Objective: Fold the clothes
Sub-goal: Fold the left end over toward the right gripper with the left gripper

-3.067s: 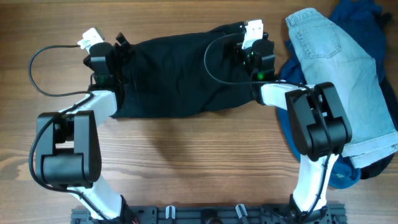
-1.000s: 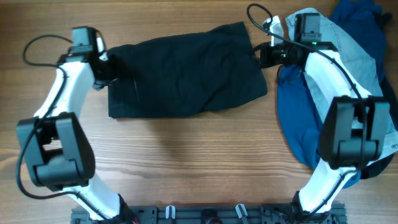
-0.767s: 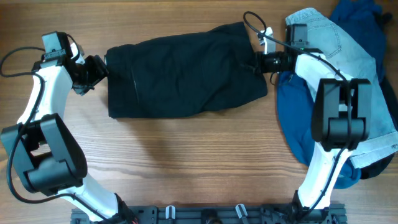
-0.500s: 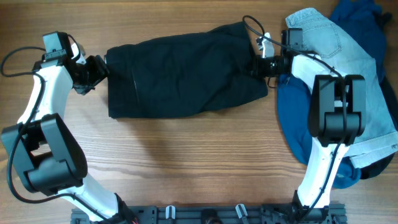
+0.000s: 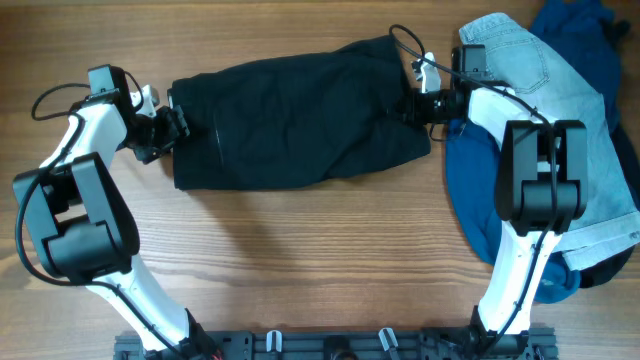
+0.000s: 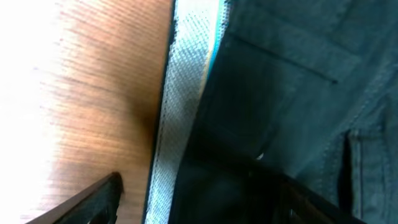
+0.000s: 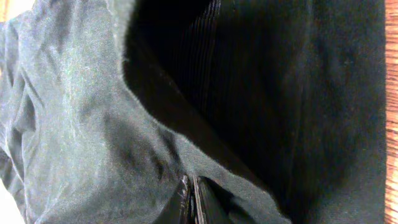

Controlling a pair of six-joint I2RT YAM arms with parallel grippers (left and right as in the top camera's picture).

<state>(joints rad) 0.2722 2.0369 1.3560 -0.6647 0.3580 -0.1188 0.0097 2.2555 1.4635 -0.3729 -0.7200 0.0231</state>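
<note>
Close the spread left tool [image 5: 168,125] squarely over the waistband [image 6: 180,124], taking both layers. Match the right tool [image 5: 414,103], pressed together and pinching the right end of the shorts [image 5: 300,115]. Lift both ends level and taut. Note shorts flat on the table [image 5: 300,260], far side, long axis left-right, waistband pointing left.

Seen from overhead, the right gripper [image 5: 413,104] at the right edge of the black garment [image 5: 300,115] is too small and dark to read. Its wrist view cuts the close-pressed fingers [image 7: 185,205] at the bottom edge, and any cloth between them cannot be told. The left gripper [image 6: 205,190] shows only blurred, cut-off dark fingers. At the far right corner of the table [image 5: 300,250], the blue garment [image 5: 585,30] runs out of frame and under the denim shorts [image 5: 540,100].
</note>
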